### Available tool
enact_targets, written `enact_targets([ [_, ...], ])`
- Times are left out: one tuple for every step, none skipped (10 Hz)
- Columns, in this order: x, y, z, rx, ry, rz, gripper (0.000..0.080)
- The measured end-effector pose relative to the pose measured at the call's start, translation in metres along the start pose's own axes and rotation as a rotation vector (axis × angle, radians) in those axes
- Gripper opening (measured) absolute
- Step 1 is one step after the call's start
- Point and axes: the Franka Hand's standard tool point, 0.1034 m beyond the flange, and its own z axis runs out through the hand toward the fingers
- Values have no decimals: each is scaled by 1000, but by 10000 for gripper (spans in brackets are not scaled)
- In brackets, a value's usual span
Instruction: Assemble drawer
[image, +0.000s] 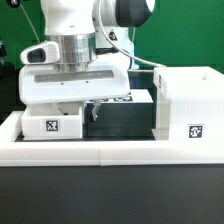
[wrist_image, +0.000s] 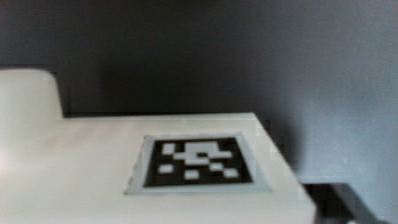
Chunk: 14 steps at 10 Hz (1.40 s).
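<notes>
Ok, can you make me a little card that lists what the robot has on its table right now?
small tray: at the exterior view's left, in front
tall box: at the exterior view's right
gripper: low, over the small tray's right wall; partly open
rail: long, white, along the front edge
wrist view: a square tag on a white part, seen close up

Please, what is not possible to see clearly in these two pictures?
- End effector: exterior view; its fingertips are at the near tray's right wall, partly open. The wrist view shows no fingers.
- Far tray: exterior view; mostly behind the end effector.
- Shell: exterior view; cut off by the right edge.
- Tag: wrist view; blurred, and which part carries it is unclear.
</notes>
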Motion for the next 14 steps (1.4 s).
enact_targets([
  [0,0,0,0,0,0,208],
  [0,0,0,0,0,0,57],
  [0,0,0,0,1,0,57],
  [1,0,0,0,1,0,41],
  [1,0,0,0,1,0,41],
  [1,0,0,0,1,0,41],
  [1,0,0,0,1,0,41],
  [1,0,0,0,1,0,41],
  [1,0,0,0,1,0,41],
  [1,0,0,0,1,0,41],
  [2,0,-1,0,2,-3,42],
  [7,-2,-7,5,-1,-22,42],
  [11,-5,-12,11,-6,-35,42],
  [14,-9,-17,19,-10,-49,42],
])
